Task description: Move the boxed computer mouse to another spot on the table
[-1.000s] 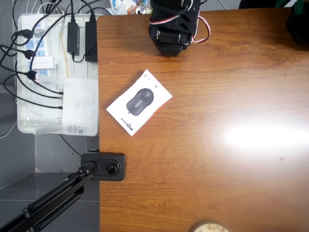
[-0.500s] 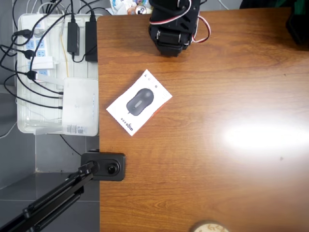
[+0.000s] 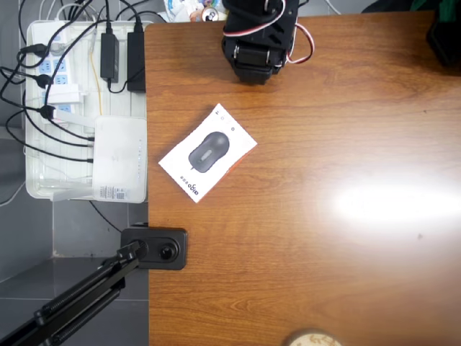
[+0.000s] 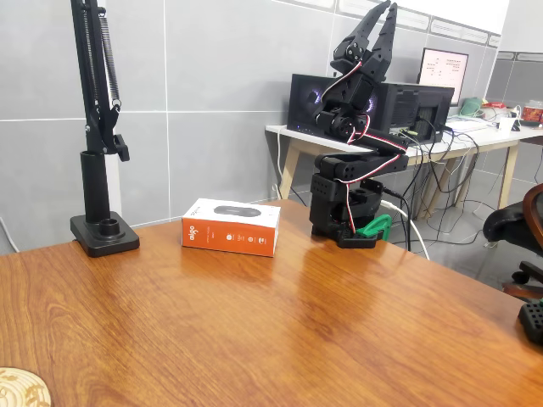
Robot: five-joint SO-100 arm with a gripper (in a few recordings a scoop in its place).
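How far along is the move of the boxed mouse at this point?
Nothing looks done: the boxed computer mouse lies flat on the table near its left edge in the overhead view. Nothing in hand: the gripper points upward, empty, above the arm's base. Reach, grasp, move and release are all left.

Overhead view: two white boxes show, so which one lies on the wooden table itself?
The boxed computer mouse, with a dark mouse pictured on top, lies angled on the table. The plain white router-like box sits off the table's left edge, on the white tray.
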